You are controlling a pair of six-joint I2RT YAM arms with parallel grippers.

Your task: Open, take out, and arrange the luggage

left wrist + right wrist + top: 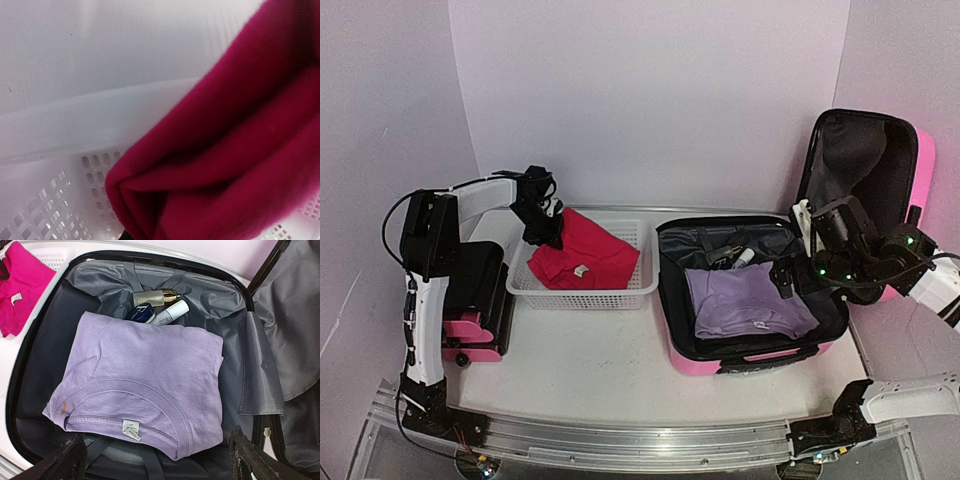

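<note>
The left hand pinches the red shirt over the basket (corner lifted); the right hand hangs wide apart above the lilac shirt in the luggage.

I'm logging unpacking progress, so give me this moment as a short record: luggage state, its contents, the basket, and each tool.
luggage: open, one half lying flat, the other standing upright
inside luggage: folded purple shirt; small bottles behind it
basket: white mesh, left of the luggage, red garment in it
left tool: shut on the red garment's edge, over the basket
right tool: open, above the purple shirt, not touching it
</note>
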